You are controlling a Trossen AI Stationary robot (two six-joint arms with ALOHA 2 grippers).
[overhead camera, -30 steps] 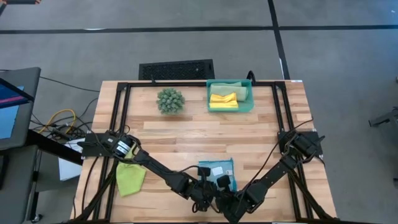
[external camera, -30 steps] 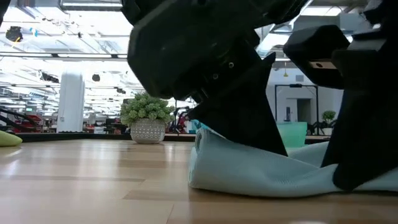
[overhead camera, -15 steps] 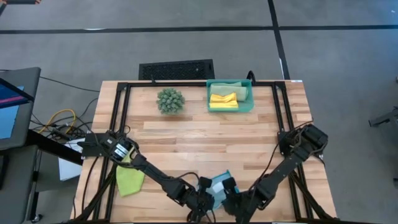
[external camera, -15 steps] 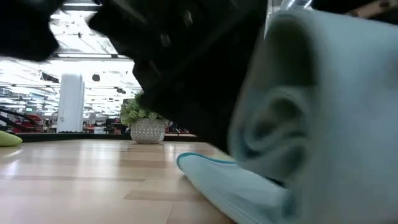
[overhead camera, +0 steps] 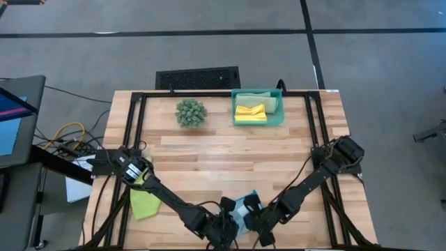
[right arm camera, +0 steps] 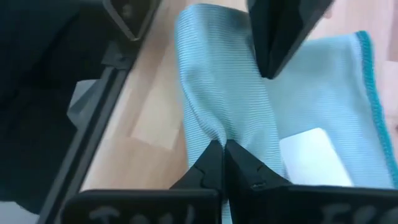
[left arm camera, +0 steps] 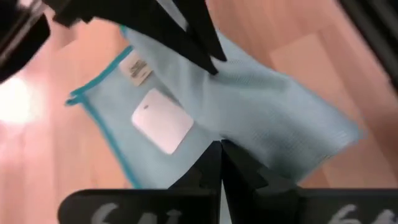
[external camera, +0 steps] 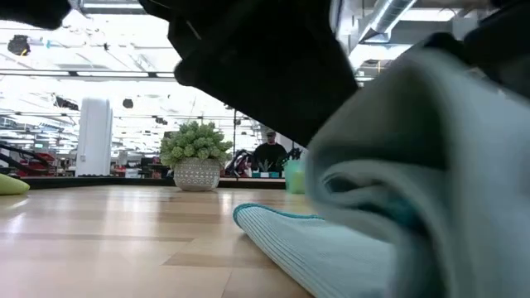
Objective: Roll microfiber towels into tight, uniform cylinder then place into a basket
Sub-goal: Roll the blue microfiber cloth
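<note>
Light blue towel (left arm camera: 261, 106): soft ribbed microfiber cloth, matt, w/ darker teal stitched hem and 1 smooth white label patch (left arm camera: 161, 120). Worktop (overhead camera: 230, 157): pale wood planks, smooth w/ slight sheen, in a black metal frame. Basket (overhead camera: 281, 115): translucent teal plastic. Both hands' fingers (right arm camera: 214, 163): matt black plastic.

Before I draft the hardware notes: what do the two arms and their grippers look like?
Both arms are dark, slim jointed links with black cables along them. The left arm has silvery-white markings near its base. The left gripper and right gripper each have two black wedge-shaped fingers; pale lettering marks the gripper bodies.
</note>
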